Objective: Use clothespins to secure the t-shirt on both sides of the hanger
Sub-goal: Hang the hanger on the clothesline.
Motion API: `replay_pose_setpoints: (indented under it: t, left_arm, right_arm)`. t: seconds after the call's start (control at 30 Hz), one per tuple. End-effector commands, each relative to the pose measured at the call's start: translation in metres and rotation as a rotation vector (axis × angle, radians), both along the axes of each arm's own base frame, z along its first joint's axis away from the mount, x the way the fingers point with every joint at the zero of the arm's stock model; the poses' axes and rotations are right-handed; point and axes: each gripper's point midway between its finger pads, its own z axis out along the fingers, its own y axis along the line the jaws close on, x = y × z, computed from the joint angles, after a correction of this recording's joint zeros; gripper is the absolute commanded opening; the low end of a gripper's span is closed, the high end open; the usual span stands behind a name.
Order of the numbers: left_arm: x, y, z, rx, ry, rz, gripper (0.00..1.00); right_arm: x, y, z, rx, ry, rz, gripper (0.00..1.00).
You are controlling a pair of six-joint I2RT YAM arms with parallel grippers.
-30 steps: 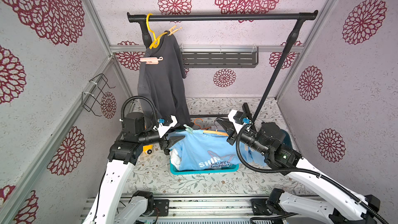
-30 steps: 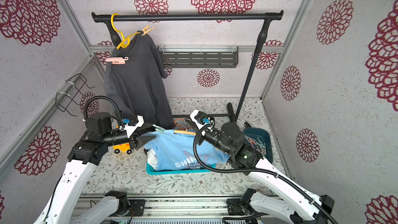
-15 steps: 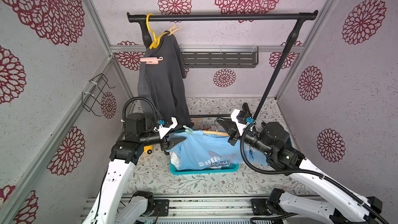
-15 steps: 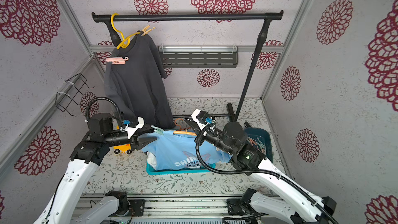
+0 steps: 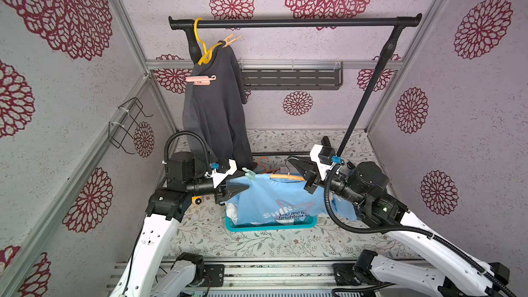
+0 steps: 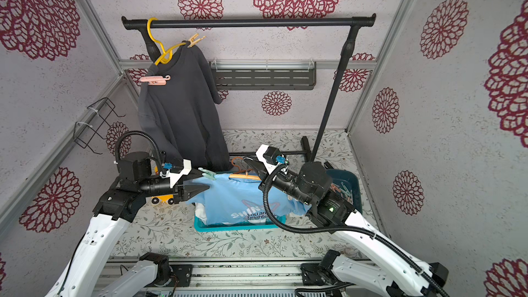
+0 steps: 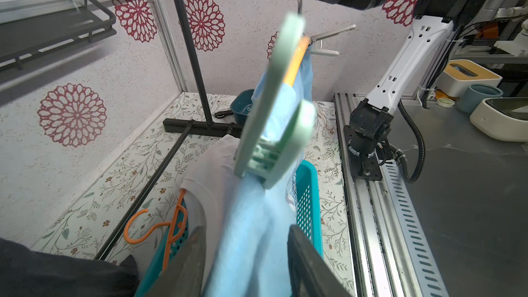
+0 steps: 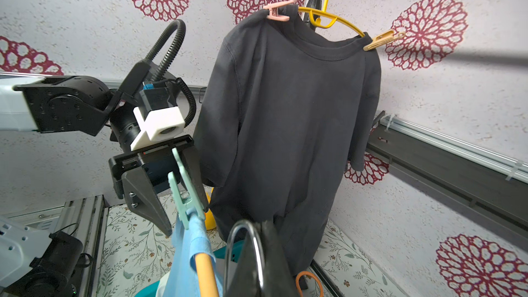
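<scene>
A light-blue printed t-shirt (image 5: 271, 198) hangs on a yellow-orange hanger (image 5: 285, 177) with a wire hook, above a teal plastic basket (image 5: 271, 226) on the floral counter (image 5: 257, 247). A mint-green plastic clothespin (image 7: 271, 104) pins one shoulder and a whitish plastic clothespin (image 7: 325, 39) pins the other. The fingers of the left gripper (image 7: 245, 228) stand apart on either side of the blue cloth, clear of the mint pin. The fingers of the right gripper (image 8: 257, 230) are clamped on the hanger's hook.

White links (image 5: 154, 238); black joints (image 5: 168, 201); ribbed cables (image 5: 184, 132); perhaps a green light (image 5: 384, 209).
</scene>
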Motion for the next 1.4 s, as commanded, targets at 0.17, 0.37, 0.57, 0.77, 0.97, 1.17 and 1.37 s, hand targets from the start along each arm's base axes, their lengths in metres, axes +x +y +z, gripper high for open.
replay_pose_setpoints:
  t: [0.17, 0.37, 0.57, 0.77, 0.97, 1.17, 1.37]
  left_arm:
    - [-0.011, -0.006, -0.007, -0.001, 0.033, -0.029, 0.44]
    - [-0.015, -0.005, -0.003, -0.006, -0.006, -0.015, 0.33]
    - [-0.012, 0.001, -0.008, 0.015, 0.002, 0.055, 0.12]
    - [-0.021, 0.005, 0.000, -0.004, -0.045, 0.087, 0.09]
    - [-0.013, 0.014, 0.002, 0.028, -0.056, 0.200, 0.00]
    - [-0.006, 0.021, 0.001, 0.079, -0.096, 0.274, 0.00]
    - [-0.004, 0.024, 0.016, 0.082, -0.135, 0.316, 0.00]
  right_arm:
    - [-0.023, -0.021, 0.072, 0.188, -0.158, 0.028, 0.00]
    - [-0.018, -0.018, 0.071, 0.182, -0.175, 0.013, 0.00]
    - [-0.016, -0.015, 0.070, 0.186, -0.172, 0.014, 0.00]
    - [-0.001, -0.006, 0.056, 0.140, -0.125, -0.019, 0.00]
    - [0.004, -0.005, 0.054, 0.143, -0.095, -0.034, 0.12]
    - [0.011, -0.003, 0.049, 0.123, -0.045, -0.053, 0.30]
    - [0.008, -0.008, 0.056, 0.139, -0.042, -0.057, 0.49]
